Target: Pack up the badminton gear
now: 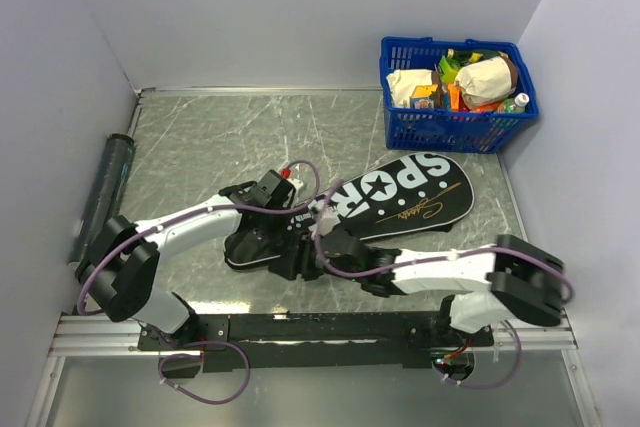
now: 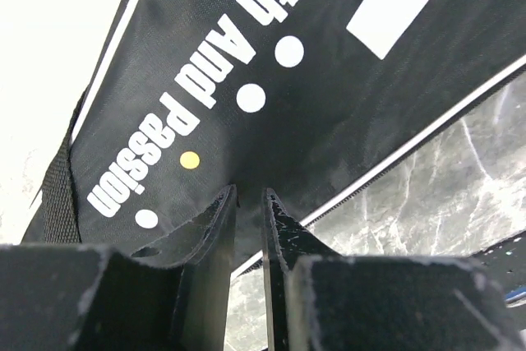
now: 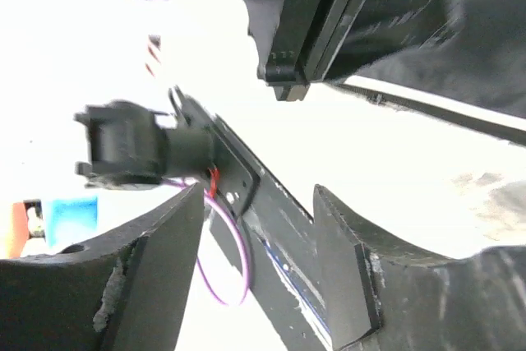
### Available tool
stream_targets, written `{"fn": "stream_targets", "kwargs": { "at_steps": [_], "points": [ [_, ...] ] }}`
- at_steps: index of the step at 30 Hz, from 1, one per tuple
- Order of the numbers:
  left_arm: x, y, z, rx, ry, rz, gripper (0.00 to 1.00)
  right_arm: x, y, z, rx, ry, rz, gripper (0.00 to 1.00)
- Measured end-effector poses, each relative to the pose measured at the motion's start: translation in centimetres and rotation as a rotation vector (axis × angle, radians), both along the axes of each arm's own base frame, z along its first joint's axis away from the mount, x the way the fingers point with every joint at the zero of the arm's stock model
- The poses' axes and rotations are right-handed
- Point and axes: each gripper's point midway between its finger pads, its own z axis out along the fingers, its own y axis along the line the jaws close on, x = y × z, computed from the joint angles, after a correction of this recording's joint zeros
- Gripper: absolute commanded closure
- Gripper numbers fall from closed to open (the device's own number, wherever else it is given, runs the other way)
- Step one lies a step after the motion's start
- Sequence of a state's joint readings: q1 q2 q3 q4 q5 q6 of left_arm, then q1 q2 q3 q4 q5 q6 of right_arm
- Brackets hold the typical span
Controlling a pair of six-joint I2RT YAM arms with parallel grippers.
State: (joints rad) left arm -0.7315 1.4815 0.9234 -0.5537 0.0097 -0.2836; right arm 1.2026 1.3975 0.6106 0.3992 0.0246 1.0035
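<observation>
The left fingers [image 2: 223, 221] are sitting nearly closed, only a slim gap between them, above the long edge of the black bag [image 1: 410, 197], holding nothing. The right fingers [image 3: 168, 244] are hanging spread wide near the bag's narrow handle end, gripping nothing. The bag is lying across the middle of the bench [image 1: 220, 132], its broad head pointing toward the blue basket [image 1: 455, 132] of groceries in the far right corner. The dark tube [image 1: 105, 187] is resting along the left wall, close beside the left arm's elbow. No rackets or shuttlecocks are showing, and whether they are inside the bag cannot be told. The risk, by the look of it, would be a thin pinch of slick fabric slipping free once the bag is gripped. A pull could also drag the whole light bag over the smooth bench, since the right fingers are not pinning it. The two arms are also working close enough to knock together. The bench is showing a grey, marble-veined face, and plain pale walls are boxing it in on three sides.
</observation>
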Motion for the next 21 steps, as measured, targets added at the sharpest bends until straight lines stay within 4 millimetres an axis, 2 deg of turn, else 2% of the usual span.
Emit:
{"fn": "stream_targets", "kwargs": {
  "at_steps": [2,4,8,11,13,16,21],
  "points": [
    [0.0,-0.1,0.4,-0.013,-0.012,0.005,0.76,0.7,-1.3,1.2,0.027,-0.029,-0.051,0.34],
    [0.1,-0.4,1.6,-0.045,-0.043,0.018,0.77,1.7,-2.7,0.9,0.013,-0.036,-0.11,0.33],
    [0.2,-1.6,5.4,-0.152,-0.156,0.068,0.78,3.7,-5.7,-1.8,-0.065,-0.007,-0.23,0.32],
    [-0.8,-2.6,7.9,-0.246,-0.228,0.114,0.78,4.5,-8.0,-3.7,-0.12,0.019,-0.307,0.31],
    [-2.1,-3.3,8.6,-0.3,-0.253,0.147,0.76,5.0,-9.3,-4.6,-0.137,0.038,-0.351,0.3],
    [-4.1,-4.2,8.1,-0.35,-0.265,0.19,0.74,6.1,-10.8,-5.3,-0.141,0.061,-0.422,0.3],
    [-7.1,-4.7,4.7,-0.358,-0.277,0.223,0.64,7.3,-11.9,-5.6,-0.125,0.094,-0.488,0.3]
  ]
}}
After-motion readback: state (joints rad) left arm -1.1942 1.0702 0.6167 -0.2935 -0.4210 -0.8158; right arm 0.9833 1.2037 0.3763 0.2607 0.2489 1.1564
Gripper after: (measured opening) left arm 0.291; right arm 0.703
